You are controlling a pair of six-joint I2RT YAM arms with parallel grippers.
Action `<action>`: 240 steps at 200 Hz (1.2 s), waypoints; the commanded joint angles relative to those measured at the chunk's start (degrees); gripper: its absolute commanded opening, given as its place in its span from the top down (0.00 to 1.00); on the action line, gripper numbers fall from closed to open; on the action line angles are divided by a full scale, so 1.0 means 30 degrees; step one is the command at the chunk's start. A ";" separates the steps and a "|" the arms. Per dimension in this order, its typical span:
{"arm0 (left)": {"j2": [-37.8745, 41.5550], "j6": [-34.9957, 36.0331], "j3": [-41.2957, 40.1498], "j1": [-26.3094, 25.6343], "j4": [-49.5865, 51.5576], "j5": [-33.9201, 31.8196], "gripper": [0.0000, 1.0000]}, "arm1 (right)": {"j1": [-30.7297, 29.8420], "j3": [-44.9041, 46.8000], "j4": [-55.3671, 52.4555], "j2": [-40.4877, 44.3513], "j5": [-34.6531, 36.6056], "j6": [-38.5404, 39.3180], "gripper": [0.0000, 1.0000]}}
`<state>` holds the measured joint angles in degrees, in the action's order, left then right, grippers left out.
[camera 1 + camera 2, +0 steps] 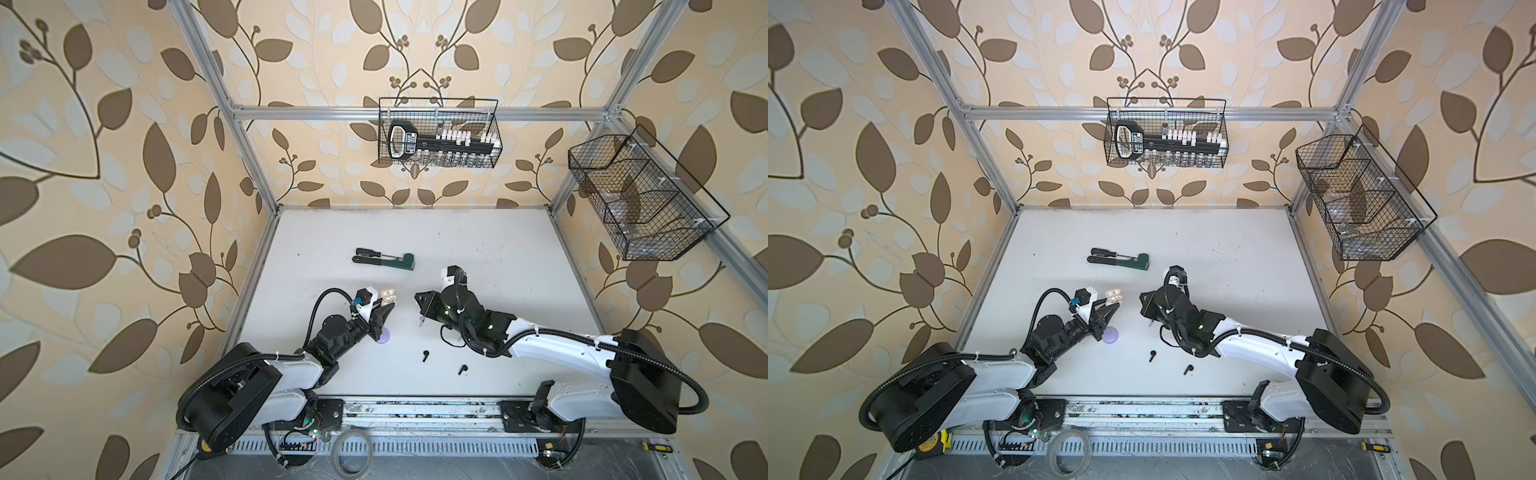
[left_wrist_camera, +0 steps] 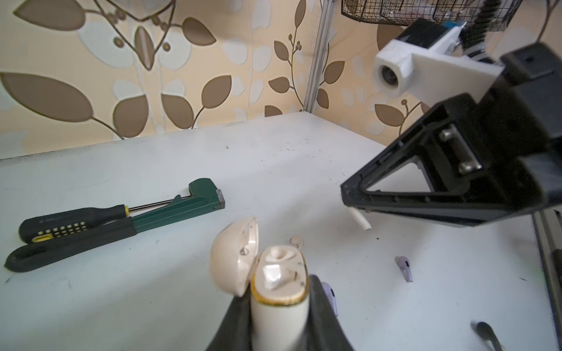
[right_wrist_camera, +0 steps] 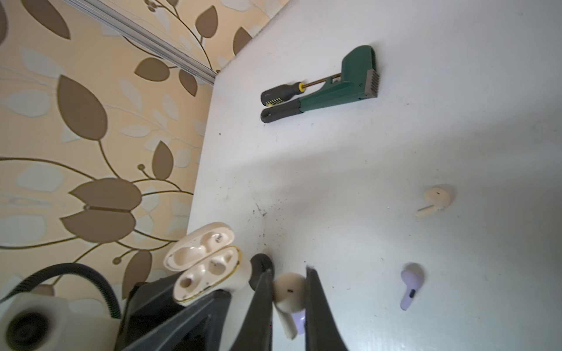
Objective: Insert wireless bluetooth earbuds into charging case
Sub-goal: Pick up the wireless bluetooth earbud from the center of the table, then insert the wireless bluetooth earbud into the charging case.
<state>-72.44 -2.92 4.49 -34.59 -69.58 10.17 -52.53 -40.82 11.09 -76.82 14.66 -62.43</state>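
Observation:
My left gripper point(image 1: 384, 309) point(image 2: 278, 299) is shut on the base of a cream charging case point(image 1: 388, 296) point(image 1: 1115, 296) point(image 2: 279, 273) point(image 3: 209, 267), held above the table with its lid open and both wells empty. My right gripper point(image 1: 419, 303) point(image 3: 289, 275) faces it a short way off, shut on a cream stemmed earbud point(image 3: 289, 291) whose stem point(image 2: 360, 220) pokes out below the fingers. A second cream earbud point(image 3: 436, 200) lies on the table. Two lilac earbuds point(image 2: 404, 267) point(image 2: 330, 296) and two black earbuds point(image 1: 425, 355) point(image 1: 461, 369) also lie loose.
A round lilac case point(image 1: 384, 336) sits partly under my left wrist. A green wrench and a black screwdriver point(image 1: 384, 259) lie side by side farther back. Wire baskets hang on the back rail point(image 1: 440, 133) and the right rail point(image 1: 640, 199).

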 commanded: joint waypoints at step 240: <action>-0.1243 -0.0990 0.1011 -0.2138 -0.3935 -0.1410 1.00 | -0.3131 -0.0907 0.6728 -0.2918 0.4816 -0.1747 0.96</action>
<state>-77.47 -5.52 6.02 -40.23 -76.55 6.96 -61.49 -41.50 29.08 -84.14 28.73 -66.57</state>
